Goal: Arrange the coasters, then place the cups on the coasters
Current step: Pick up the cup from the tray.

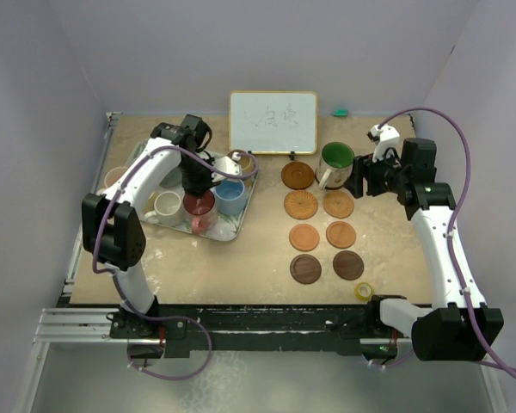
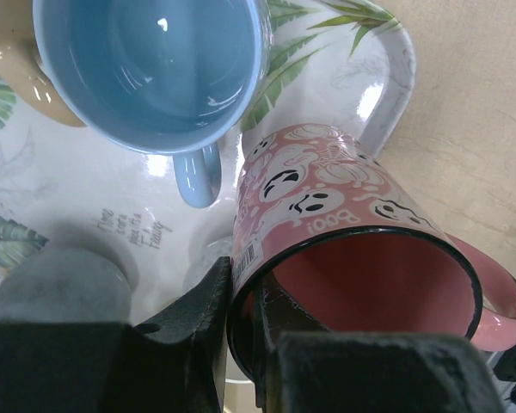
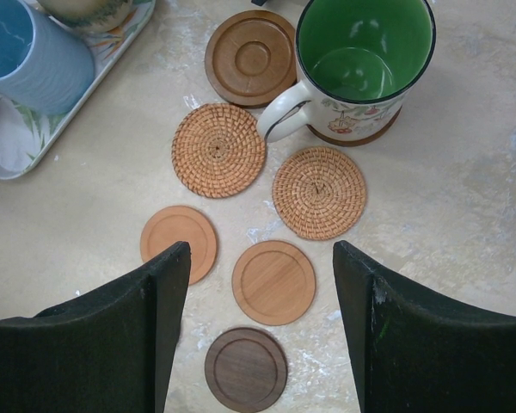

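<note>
My left gripper (image 1: 196, 184) (image 2: 245, 284) is shut on the rim of the pink ghost-patterned cup (image 2: 327, 206) (image 1: 199, 205), one finger inside and one outside, over the leaf-patterned tray (image 1: 232, 225). Whether the cup rests on the tray I cannot tell. A blue cup (image 2: 150, 69) (image 1: 230, 194) stands beside it. Coasters lie in two columns on the table's right half (image 1: 301, 205) (image 3: 218, 150). A green cup (image 1: 336, 160) (image 3: 365, 52) stands on the far right coaster. My right gripper (image 1: 359, 179) (image 3: 262, 258) hangs open above the coasters, holding nothing.
The tray also carries a white cup (image 1: 167, 206) and a tan cup (image 1: 238, 162). Another cup (image 1: 116, 178) stands left of the tray. A whiteboard (image 1: 273, 122) leans at the back. A small yellow tape roll (image 1: 364, 291) sits near the front edge.
</note>
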You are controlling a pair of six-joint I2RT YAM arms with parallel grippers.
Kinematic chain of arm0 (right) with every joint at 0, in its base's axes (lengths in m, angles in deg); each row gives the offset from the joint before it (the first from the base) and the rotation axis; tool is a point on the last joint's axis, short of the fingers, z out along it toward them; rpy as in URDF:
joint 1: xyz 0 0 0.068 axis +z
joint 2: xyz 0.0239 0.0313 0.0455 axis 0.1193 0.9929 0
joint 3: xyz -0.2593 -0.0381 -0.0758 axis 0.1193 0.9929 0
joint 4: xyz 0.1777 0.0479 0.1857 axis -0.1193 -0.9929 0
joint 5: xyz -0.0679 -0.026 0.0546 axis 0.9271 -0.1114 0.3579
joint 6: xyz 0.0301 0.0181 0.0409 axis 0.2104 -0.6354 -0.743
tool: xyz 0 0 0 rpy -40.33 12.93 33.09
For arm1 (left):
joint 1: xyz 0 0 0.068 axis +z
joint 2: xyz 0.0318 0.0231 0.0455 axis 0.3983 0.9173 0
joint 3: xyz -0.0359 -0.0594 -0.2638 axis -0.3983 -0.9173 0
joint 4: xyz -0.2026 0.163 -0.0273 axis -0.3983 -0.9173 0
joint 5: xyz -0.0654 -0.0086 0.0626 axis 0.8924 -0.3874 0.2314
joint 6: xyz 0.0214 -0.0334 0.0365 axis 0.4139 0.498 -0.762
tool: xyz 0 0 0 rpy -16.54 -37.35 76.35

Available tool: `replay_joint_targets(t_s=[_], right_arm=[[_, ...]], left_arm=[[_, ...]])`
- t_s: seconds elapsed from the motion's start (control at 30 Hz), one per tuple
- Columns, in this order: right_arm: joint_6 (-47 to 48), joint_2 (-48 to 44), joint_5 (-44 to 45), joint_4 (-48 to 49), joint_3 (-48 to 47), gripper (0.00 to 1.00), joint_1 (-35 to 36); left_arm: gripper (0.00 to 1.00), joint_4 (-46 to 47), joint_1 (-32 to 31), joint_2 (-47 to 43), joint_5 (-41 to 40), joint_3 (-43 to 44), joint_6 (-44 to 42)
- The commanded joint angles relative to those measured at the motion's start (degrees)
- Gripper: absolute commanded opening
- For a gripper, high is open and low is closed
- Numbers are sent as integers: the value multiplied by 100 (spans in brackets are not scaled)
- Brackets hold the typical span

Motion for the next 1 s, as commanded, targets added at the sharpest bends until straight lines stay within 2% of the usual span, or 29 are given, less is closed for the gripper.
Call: replay_joint_targets(t_s=[0.0,0.77,0.87,0.97], right_arm=[[85,-116,-77,150,32,69,-46],[104,-44,-121,167,61,69,-147],[103,-37,-136,167,57,70,-155],[109,-38,-139,167,56,69,-167]], left_arm=[[3,-400,-22,51,257,518,-778],[3,-204,-278,838,193,657,-1432],[5,-195,-300,884,172,683,-1414],[13,-221,-310,842,161,746,-1316]])
